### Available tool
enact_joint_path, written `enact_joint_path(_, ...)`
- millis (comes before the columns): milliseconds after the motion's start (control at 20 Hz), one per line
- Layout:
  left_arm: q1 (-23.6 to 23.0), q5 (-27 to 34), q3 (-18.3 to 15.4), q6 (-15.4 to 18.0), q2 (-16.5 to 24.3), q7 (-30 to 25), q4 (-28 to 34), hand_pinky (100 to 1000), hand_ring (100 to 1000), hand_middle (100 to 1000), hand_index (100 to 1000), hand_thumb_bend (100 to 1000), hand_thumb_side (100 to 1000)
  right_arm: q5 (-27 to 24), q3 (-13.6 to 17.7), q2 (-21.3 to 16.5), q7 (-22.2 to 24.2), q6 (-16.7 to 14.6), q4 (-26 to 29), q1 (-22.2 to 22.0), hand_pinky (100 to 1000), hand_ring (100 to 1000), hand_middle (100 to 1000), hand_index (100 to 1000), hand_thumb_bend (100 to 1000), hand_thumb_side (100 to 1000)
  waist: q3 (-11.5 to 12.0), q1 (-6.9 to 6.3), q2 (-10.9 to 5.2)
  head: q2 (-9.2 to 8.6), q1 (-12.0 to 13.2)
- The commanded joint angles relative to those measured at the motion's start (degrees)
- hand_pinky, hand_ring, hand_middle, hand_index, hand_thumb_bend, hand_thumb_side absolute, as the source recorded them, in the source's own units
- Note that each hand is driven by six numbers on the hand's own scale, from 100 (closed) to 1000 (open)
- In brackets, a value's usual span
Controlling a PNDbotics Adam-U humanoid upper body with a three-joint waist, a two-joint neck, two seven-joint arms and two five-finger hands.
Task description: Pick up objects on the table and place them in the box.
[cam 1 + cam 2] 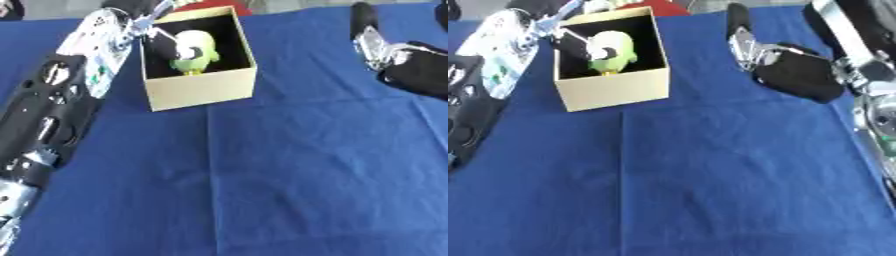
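The table is the biggest thing here, and a blue cloth covers all of it. No loose things show on the cloth in either view.

The left arm comes in along the left side and reaches up to the box. The box is tan outside and dark inside. It sits at the far left part of the table, with its open top facing up.

The right robot hand is held above the cloth at the far right, well apart from the box. Its fingers look relaxed and it holds nothing.

The left robot hand is over the box, with its fingers down inside. They seem to be at the toy's head, but the view is poor there, so it is not clear if they grip the toy or have let go.

The toy is a small green and white thing, maybe a bird. It is inside the box, near the middle. It stands almost upright, so its long way runs up and down, head on top and small yellow feet at the bottom.

It is likely light and a bit smooth. It probably will not break easily. The round body or the head would be a good place to hold it.
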State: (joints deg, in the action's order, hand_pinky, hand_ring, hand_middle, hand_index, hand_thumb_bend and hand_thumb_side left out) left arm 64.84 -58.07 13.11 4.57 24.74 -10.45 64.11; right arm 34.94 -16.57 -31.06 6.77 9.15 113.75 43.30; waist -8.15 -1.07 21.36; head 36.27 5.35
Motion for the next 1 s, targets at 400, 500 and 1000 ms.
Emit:
enact_joint_path(400,-2.5,8.7,-0.1,-1.1,6.4,-2.0,12.3,551,713,710,811,521,354,0.3,1.1,-0.4,-0.1,-0.1,0.8,-0.3,926,877,801,887,100,680,1.3,0.13,-3.22,1.49,-0.5)
enact_joint_path(500,-4.2,11.1,0.1,-1.6,8.4,-2.2,16.4,552,712,710,812,490,359,0.4,1.1,-0.4,-0.1,-0.2,0.8,-0.5,926,877,801,887,100,678,1.7,0.06,-3.52,1.62,-0.8)
enact_joint_path(1000,-15.9,23.8,1.2,-5.0,18.6,-2.4,33.1,533,692,690,792,434,395,0.8,1.4,-0.3,-0.2,-0.5,0.8,-0.9,926,878,801,886,100,674,2.5,0.0,-4.19,1.43,-1.1)
